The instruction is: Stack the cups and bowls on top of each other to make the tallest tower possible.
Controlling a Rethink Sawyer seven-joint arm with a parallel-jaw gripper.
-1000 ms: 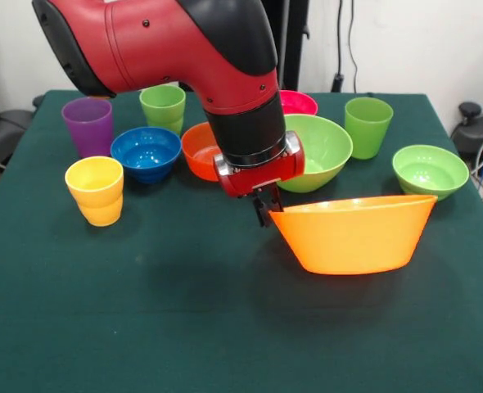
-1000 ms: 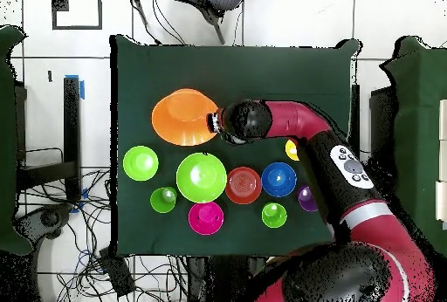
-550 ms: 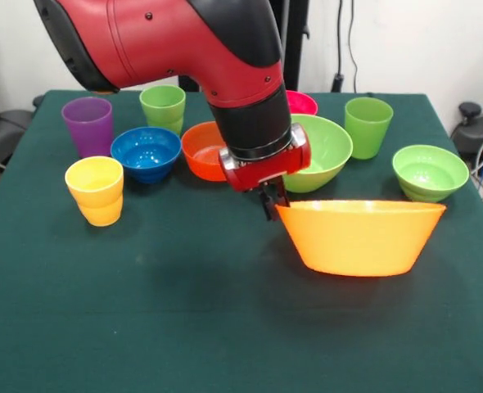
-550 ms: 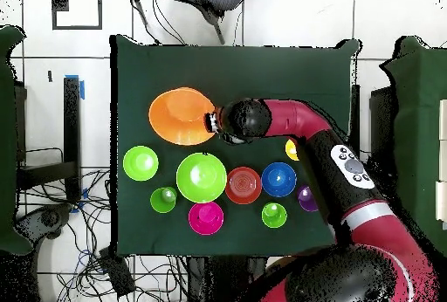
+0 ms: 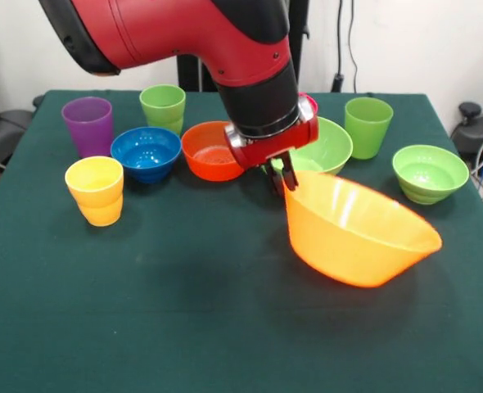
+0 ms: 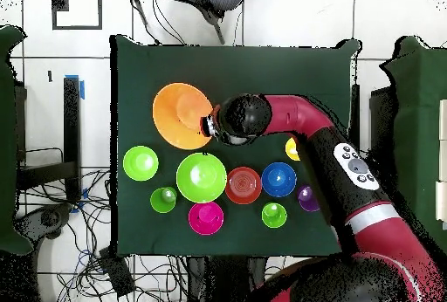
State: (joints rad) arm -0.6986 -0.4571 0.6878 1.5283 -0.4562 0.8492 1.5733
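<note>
My gripper [image 5: 283,177] [image 6: 210,125] is shut on the rim of the huge orange bowl [image 5: 356,233] [image 6: 181,115], at its left in the front view. The bowl hangs tilted from it, its opening turned up and toward the front camera. Behind it stand the large light green bowl [image 5: 330,146] [image 6: 202,177], the red-orange bowl [image 5: 209,152] [image 6: 244,185] and the blue bowl [image 5: 146,153] [image 6: 278,179]. A smaller green bowl [image 5: 430,171] [image 6: 140,162] sits apart. The pink bowl [image 6: 206,218] is mostly hidden by the arm in the front view. Yellow cup [image 5: 95,190], purple cup [image 5: 88,124] and two green cups [image 5: 163,106] [image 5: 367,124] stand upright.
Everything but the held orange bowl rests on a dark green cloth table [image 5: 143,327]. The red arm [image 6: 297,124] reaches across the cups' side of the table and half covers the yellow cup in the overhead view. Cables and floor tiles lie beyond the table edges.
My gripper rose a little and moved back toward the row of bowls. The orange bowl tipped from nearly level to steeply tilted, its inside now showing.
</note>
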